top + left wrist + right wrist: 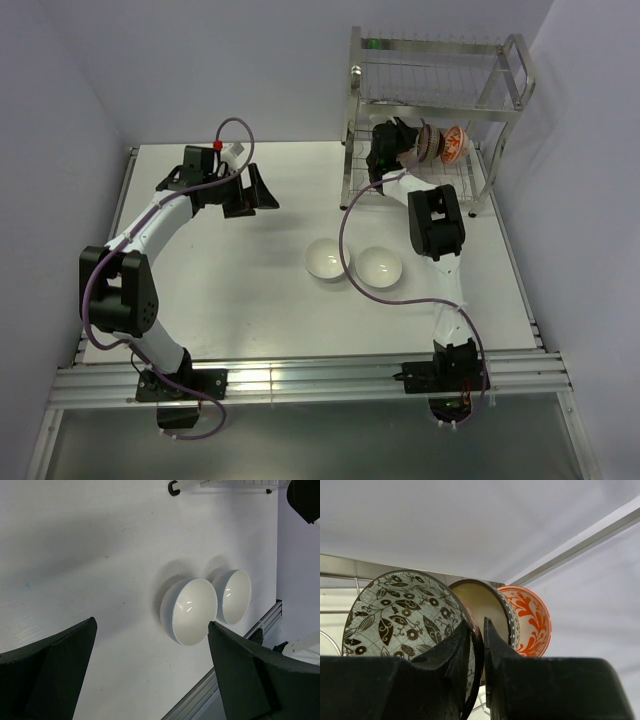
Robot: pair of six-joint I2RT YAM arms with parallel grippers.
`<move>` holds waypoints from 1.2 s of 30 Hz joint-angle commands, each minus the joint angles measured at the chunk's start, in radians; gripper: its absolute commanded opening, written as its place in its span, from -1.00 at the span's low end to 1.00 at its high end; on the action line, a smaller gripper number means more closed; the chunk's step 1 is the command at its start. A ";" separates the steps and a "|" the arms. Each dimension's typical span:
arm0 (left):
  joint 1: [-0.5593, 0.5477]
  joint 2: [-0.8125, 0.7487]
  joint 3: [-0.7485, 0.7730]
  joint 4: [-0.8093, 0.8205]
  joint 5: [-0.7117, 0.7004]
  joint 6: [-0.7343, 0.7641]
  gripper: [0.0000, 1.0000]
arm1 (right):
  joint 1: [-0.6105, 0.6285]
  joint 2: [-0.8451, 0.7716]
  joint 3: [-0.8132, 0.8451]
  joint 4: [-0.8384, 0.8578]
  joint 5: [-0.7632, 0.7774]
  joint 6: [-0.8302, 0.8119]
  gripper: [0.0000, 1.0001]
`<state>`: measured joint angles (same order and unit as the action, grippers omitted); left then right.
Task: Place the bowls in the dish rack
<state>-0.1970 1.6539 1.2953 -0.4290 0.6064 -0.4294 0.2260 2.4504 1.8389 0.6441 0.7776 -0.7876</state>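
Observation:
Two plain white bowls (327, 259) (380, 266) sit side by side, rims up, on the table; the left wrist view shows them as the nearer (192, 611) and the farther (235, 596). My left gripper (262, 190) (151, 623) hangs open over the table, left of them, holding nothing. In the dish rack (500, 100) lower tier, three bowls stand on edge: orange-red (532, 620), dark brown with tan inside (480, 602), and grey-white patterned (400, 615). My right gripper (408, 140) (477, 625) is shut on the rim of the grey-white patterned bowl.
The rack stands at the table's far right corner, against the walls. One rack rail (350, 567) runs behind the bowls. The right arm's purple cable (345, 225) loops over the table beside the white bowls. An aluminium rail (300, 380) edges the near side.

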 commanded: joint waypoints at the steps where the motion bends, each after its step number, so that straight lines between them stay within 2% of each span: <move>1: 0.005 -0.045 -0.014 0.033 0.027 0.015 0.99 | 0.001 0.006 0.071 0.098 0.026 -0.061 -1.00; 15: 0.016 -0.063 -0.045 0.044 0.035 0.021 0.99 | -0.013 0.018 0.106 0.134 0.042 -0.142 -1.00; 27: 0.024 -0.069 -0.050 0.045 0.043 0.023 0.99 | -0.022 0.074 0.175 0.172 0.023 -0.295 -1.00; 31: 0.027 -0.075 -0.056 0.045 0.046 0.029 0.99 | -0.022 0.081 0.158 0.232 0.003 -0.366 -1.00; 36: 0.037 -0.089 -0.080 0.058 0.055 0.026 0.99 | -0.024 0.078 0.157 0.209 -0.001 -0.392 -1.00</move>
<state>-0.1692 1.6123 1.2201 -0.4107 0.6315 -0.4229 0.2089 2.5275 1.9507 0.7620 0.7918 -1.1217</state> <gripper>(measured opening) 0.994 0.195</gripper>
